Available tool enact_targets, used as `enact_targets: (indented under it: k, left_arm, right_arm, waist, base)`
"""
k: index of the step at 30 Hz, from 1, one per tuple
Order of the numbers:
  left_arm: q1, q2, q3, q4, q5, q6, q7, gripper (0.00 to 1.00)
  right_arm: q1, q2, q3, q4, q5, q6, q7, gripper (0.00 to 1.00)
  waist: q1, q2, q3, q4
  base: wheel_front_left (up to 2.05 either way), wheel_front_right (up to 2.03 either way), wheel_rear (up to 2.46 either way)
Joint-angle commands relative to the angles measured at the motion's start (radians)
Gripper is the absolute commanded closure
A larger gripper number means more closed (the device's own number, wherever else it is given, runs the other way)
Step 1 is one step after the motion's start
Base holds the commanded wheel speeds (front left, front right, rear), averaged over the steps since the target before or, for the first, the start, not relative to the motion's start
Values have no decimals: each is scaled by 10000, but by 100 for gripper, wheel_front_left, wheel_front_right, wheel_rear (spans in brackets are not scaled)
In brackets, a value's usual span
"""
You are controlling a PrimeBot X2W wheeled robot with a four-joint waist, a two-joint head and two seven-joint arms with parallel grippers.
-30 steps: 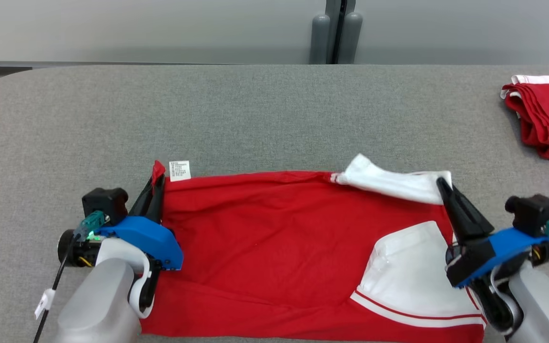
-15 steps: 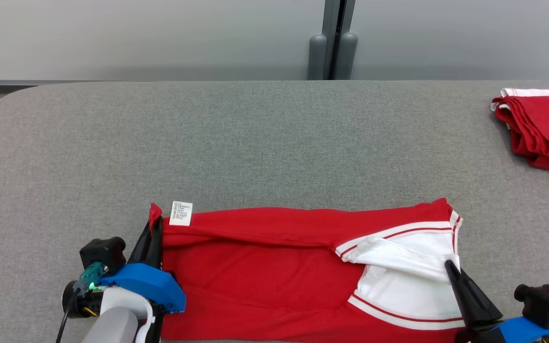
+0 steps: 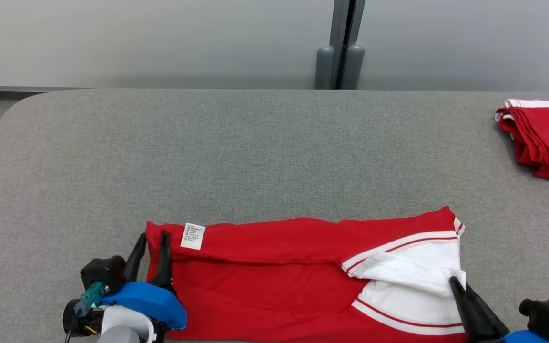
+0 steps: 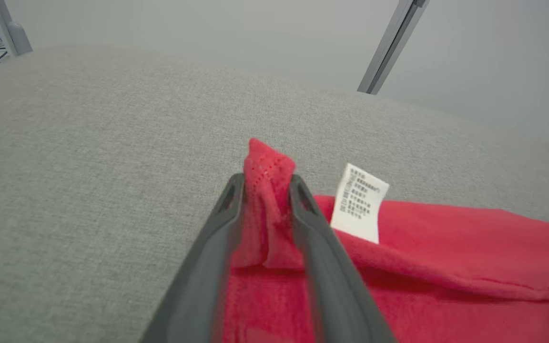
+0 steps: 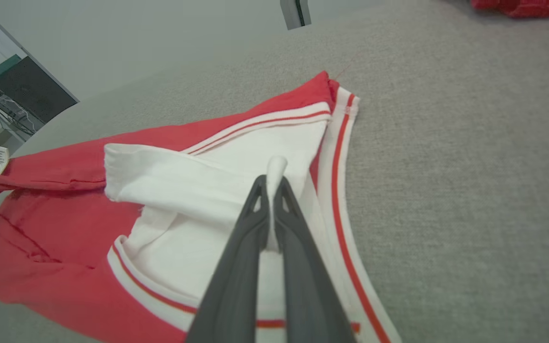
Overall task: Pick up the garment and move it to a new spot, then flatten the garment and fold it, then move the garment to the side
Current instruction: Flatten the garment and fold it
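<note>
Red with a white panel at one end, the garment (image 3: 274,276) lies as a long band along the near edge of the grey, cloth-covered counter (image 3: 255,157), running from left to right. At its left end the left gripper (image 3: 152,237) stands with its two dark fingers apart. In the left wrist view a small bunched corner of red cloth rises between them, and one finger lies outside the hem over the bare counter. Just beside that corner, a white care label (image 4: 360,204) with dark print sticks up from the hem. At the right end the right gripper (image 5: 270,178) has its fingers pressed together on a thin fold of the white panel (image 3: 412,267), with a tip of white cloth poking out past the fingertips. White trim with a thin red stripe edges this panel, and a loose white flap lies folded across it. Beyond the garment the counter stretches away bare to its far edge. At the far right, well apart from the garment, sits a folded pile of red cloth (image 3: 546,143) with a white edge on top. Behind the counter stands a pale grey wall with a dark vertical post (image 3: 340,66).
</note>
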Motion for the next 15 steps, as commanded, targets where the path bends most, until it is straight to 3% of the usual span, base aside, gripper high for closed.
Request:
enact_targets:
  k: [1, 8, 15]
  left_arm:
    - [252, -58, 232, -275, 218, -21, -44, 0]
    - [1228, -240, 1639, -2268, 1333, 134, -44, 0]
    - [2400, -545, 2853, -4305, 3006, 213, -35, 0]
  right_arm:
    - [164, -67, -12, -156, 87, 6, -2, 0]
    - [-332, -466, -444, -325, -363, 6, 200, 0]
    - [-1445, -171, -979, 1024, -1318, 6, 2045, 0]
  waist:
    - [0, 0, -107, 3]
    - [0, 0, -371, 56]
    - [0, 0, -343, 300]
  base:
    - [0, 0, 0]
    - [0, 0, 0]
    - [0, 0, 0]
